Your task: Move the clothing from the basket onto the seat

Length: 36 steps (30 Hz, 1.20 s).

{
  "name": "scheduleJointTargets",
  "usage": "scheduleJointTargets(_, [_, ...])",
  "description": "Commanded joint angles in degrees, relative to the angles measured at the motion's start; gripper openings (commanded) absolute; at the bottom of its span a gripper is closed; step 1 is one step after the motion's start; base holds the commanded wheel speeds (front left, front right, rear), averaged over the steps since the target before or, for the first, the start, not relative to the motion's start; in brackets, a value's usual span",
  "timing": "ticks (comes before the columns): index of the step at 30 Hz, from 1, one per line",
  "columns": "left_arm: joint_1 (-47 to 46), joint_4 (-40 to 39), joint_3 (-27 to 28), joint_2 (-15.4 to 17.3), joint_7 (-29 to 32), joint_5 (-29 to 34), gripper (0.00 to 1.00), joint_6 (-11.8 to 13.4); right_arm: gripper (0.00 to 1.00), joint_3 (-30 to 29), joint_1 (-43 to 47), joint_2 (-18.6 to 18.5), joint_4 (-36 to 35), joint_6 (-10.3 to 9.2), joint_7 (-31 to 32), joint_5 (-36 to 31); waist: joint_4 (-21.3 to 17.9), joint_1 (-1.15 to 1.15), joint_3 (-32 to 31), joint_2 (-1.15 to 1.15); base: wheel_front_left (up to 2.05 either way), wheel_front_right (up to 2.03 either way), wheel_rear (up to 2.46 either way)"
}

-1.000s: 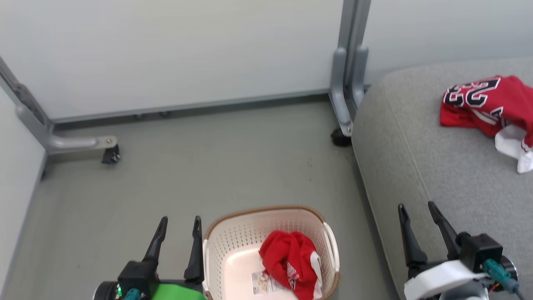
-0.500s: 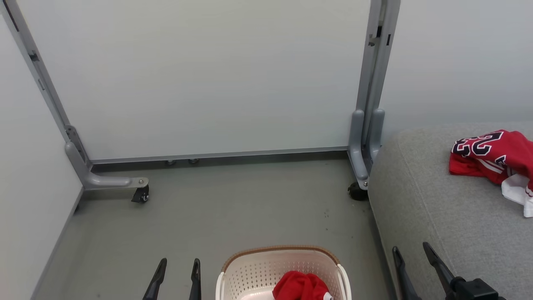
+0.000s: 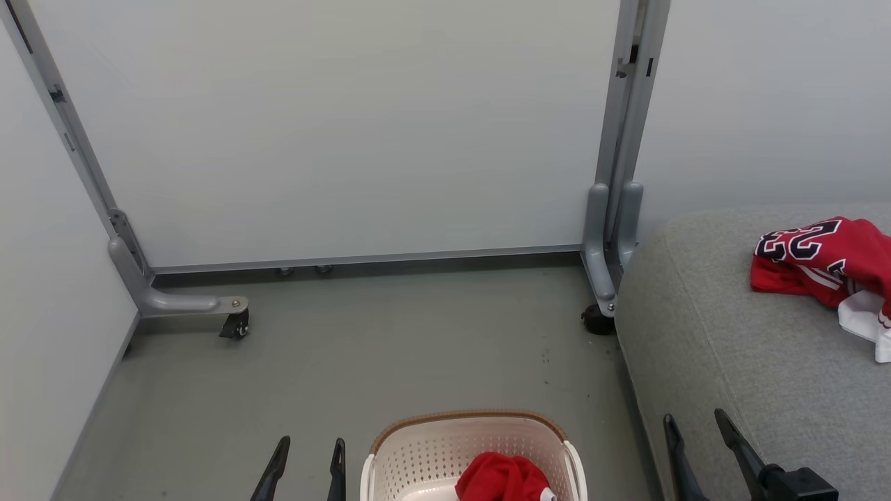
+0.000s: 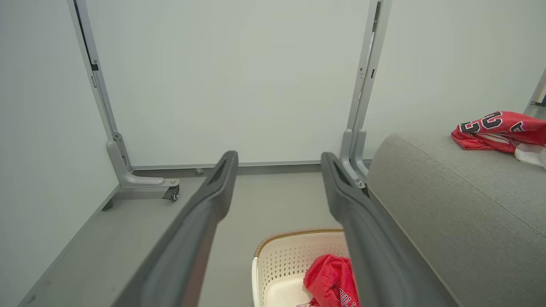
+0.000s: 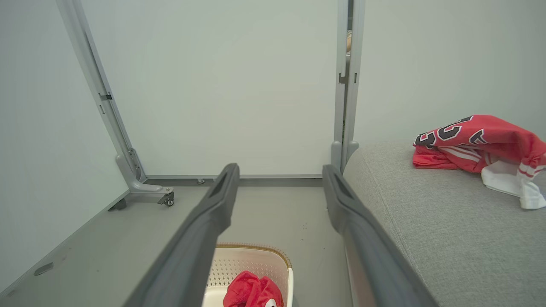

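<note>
Fingers (image 4: 215,192) of the left gripper (image 3: 310,459) stand spread wide with nothing between them. They rise at the bottom edge of the head view, over the grey floor (image 3: 390,362), just left of the basket (image 3: 445,449). The right gripper (image 3: 695,435) is likewise parted and empty, placed over the left edge of the seat (image 3: 738,362), to the basket's right.

The basket stands on the floor close beside the seat's left side, in front of the partition panel (image 3: 348,139). One crumpled red jersey (image 3: 501,480) lies inside the basket, toward its right wall. A second red jersey (image 3: 811,254), numerals facing up and white lining spilling out at its near side, lies bunched on the seat top toward the right edge, well apart from both grippers. A castor foot (image 3: 235,325) of the panel frame rests on the floor at the far left corner.
</note>
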Motion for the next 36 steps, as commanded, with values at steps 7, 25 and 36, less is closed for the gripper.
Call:
scheduleJointTargets(7, [-1.1,0.26,-0.13,0.1,0.04,-1.19,1.0,1.14,1.0,1.53,1.32,-0.75,0.25,-0.06,-0.19,-1.14,-0.23,0.01,-0.1,0.0,0.0,0.0,0.0])
scheduleJointTargets(25, [-3.6,0.92,-2.74,0.11,0.04,-0.51,1.0,0.21,1.0,1.38,-0.41,-2.47,-0.85,-0.06,-0.19,-0.93,-0.57,0.01,5.61,0.0,0.0,0.0,0.0])
scheduleJointTargets(36, [-13.53,2.42,-6.76,0.12,0.04,-0.48,1.0,-0.33,1.0,1.42,-8.0,-6.23,-4.05,-0.06,-0.19,-0.16,-2.57,0.01,22.32,0.0,0.0,0.0,0.0])
